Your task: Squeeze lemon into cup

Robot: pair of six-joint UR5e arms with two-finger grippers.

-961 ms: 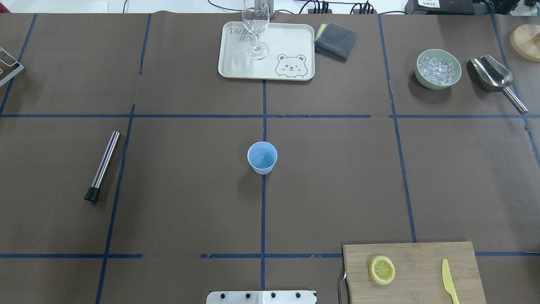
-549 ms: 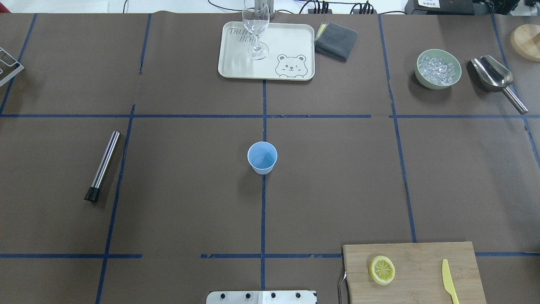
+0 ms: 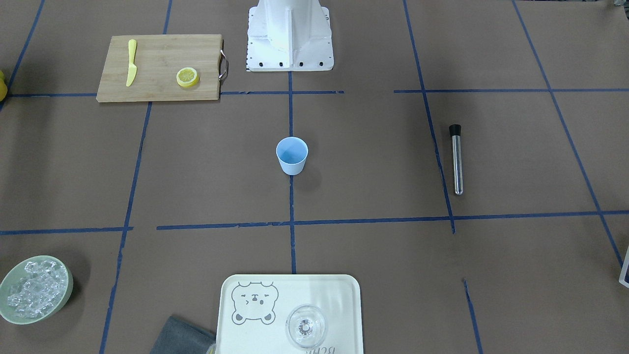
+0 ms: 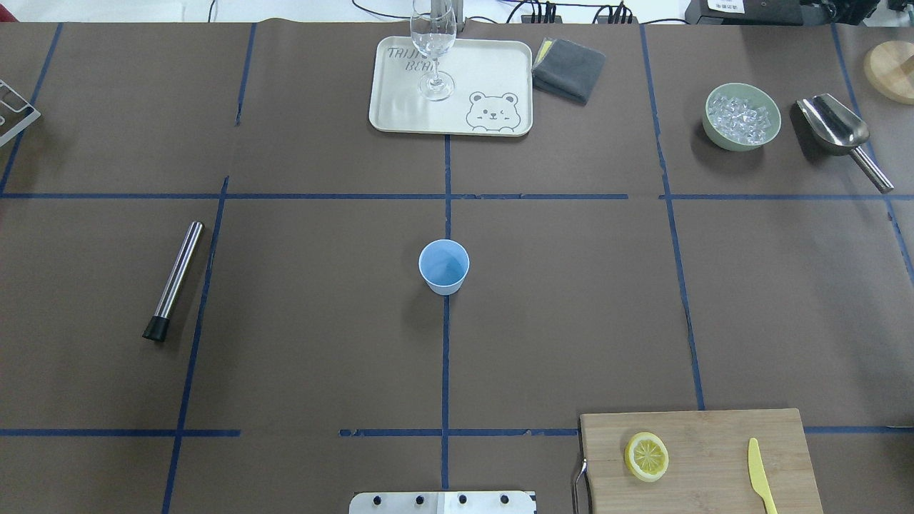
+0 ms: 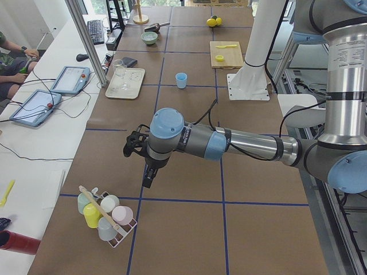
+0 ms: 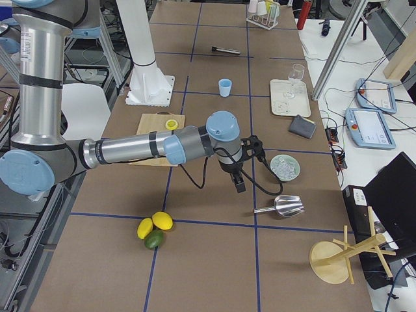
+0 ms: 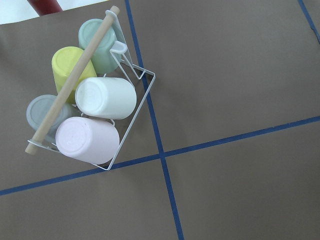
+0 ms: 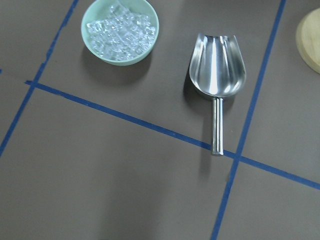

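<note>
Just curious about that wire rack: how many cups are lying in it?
5. In the wire rack: mint-green cup at the top, yellow cup below it, white cup in the middle, grey cup at the left, pink cup at the bottom. I see none hidden.
</note>
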